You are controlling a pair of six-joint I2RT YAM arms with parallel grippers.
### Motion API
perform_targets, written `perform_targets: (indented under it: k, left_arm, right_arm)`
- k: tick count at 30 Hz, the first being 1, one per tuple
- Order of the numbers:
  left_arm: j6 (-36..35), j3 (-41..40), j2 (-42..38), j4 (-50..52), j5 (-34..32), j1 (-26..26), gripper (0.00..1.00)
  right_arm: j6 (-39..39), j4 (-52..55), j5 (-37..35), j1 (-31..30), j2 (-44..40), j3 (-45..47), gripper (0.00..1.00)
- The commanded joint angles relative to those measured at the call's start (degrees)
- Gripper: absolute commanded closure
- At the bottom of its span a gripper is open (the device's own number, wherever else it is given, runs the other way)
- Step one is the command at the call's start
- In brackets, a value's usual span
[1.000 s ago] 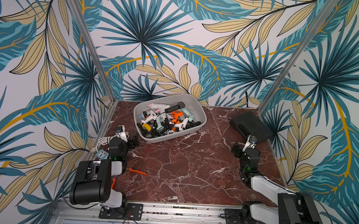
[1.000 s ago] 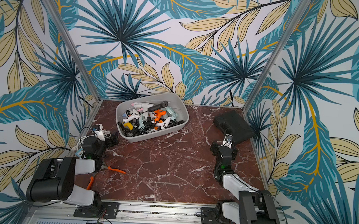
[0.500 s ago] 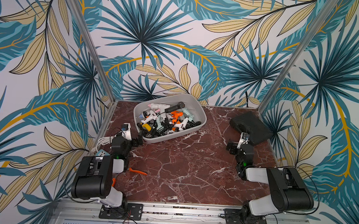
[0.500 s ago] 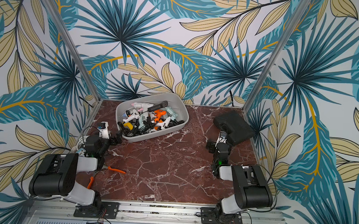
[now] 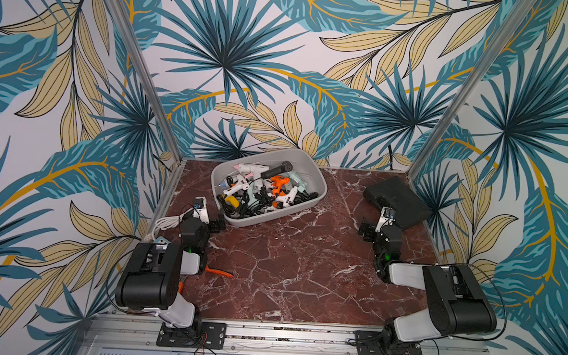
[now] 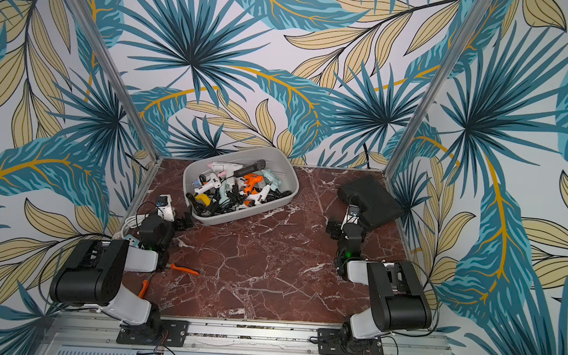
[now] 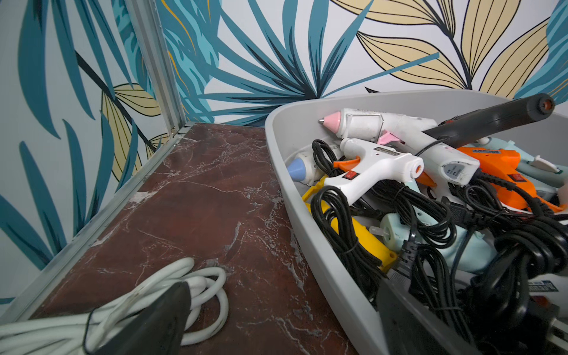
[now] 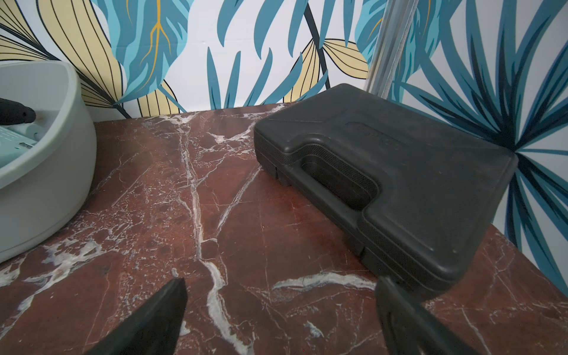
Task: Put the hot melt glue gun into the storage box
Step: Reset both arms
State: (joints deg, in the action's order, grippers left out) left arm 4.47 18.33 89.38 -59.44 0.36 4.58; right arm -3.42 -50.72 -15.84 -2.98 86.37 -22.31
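Note:
The light grey storage box point(image 5: 322, 191) point(image 6: 293, 189) stands at the back middle of the marble table. Several hot melt glue guns lie tangled in it with black cords, among them a white one point(image 7: 378, 166) and an orange one point(image 5: 280, 182). My left gripper point(image 5: 207, 219) point(image 7: 282, 307) hangs open and empty at the box's near left corner, one finger over a white cable, the other by the box wall point(image 7: 307, 246). Over bare marble my right gripper point(image 5: 380, 230) point(image 8: 281, 285) stands open and empty, just in front of the black case.
A closed black hard case point(image 5: 397, 200) point(image 8: 399, 172) lies at the back right. A coiled white cable point(image 5: 168, 223) point(image 7: 172, 285) sits at the left edge. An orange-handled tool point(image 5: 217, 271) lies partly under my left arm. Metal frame posts stand at the back corners.
Both arms have drawn their elbows up and back. The right gripper has shifted a little left and toward the back, the left gripper slightly toward the box. Both stay open.

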Motion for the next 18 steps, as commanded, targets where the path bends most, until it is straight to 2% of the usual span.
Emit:
perform_targets:
  k: [1,18]
  left_arm:
    - [-0.1,-1.2,0.4,-3.8,-1.1,-0.1,0.0]
    - [-1.2,-2.1,0.7,-6.1,2.1,-0.2,0.0]
  right_arm:
    - [-0.3,0.4,-0.7,0.2,-0.4,-0.2,0.01]
    - [-0.2,0.6,-0.7,0.2,-0.4,-0.3,0.0]
